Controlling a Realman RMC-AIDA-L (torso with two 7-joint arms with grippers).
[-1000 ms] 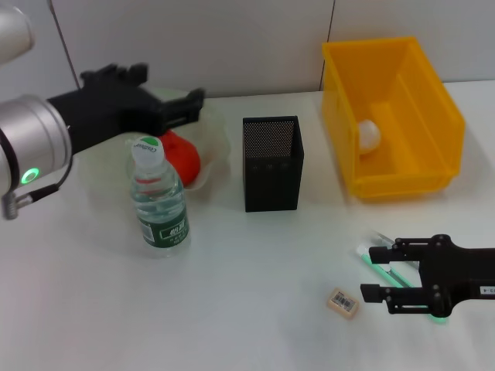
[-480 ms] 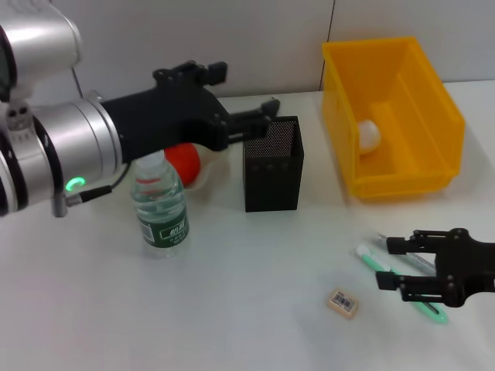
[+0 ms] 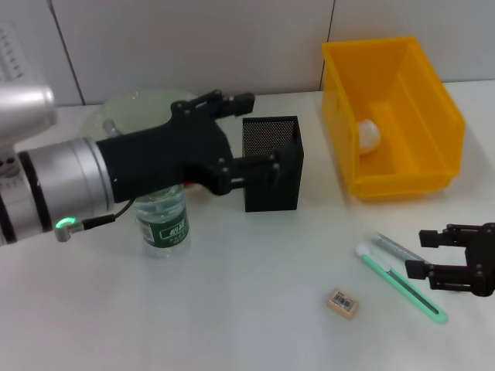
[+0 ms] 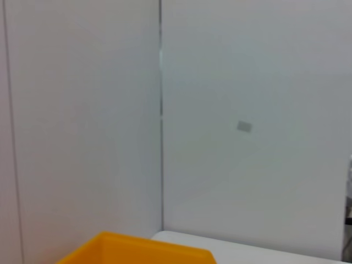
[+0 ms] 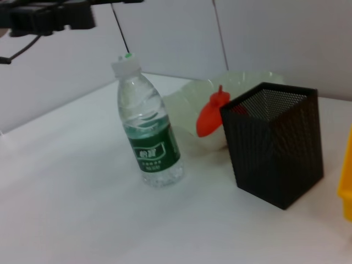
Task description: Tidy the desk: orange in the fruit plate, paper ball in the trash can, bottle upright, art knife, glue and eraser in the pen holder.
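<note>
My left gripper (image 3: 271, 131) hangs open and holds nothing, in front of the black mesh pen holder (image 3: 280, 192) in the head view. Its arm covers the top of the upright bottle (image 3: 164, 226) and most of the pale green fruit plate (image 3: 131, 107). The right wrist view shows the orange (image 5: 210, 116) lying in the fruit plate (image 5: 184, 102), beside the bottle (image 5: 148, 137) and pen holder (image 5: 275, 144). The paper ball (image 3: 369, 135) lies in the yellow trash can (image 3: 429, 116). On the table lie the eraser (image 3: 343, 302), the green art knife (image 3: 402, 284) and the clear slim glue (image 3: 398, 247). My right gripper (image 3: 418, 253) stands open just right of them.
White walls stand behind the table. The trash can rim (image 4: 137, 250) shows low in the left wrist view. Bare white tabletop (image 3: 232, 309) stretches across the front between bottle and eraser.
My left arm swung from over the fruit plate toward the pen holder, now covering the orange. My right gripper drew back to the right, off the art knife, which stays on the table.
</note>
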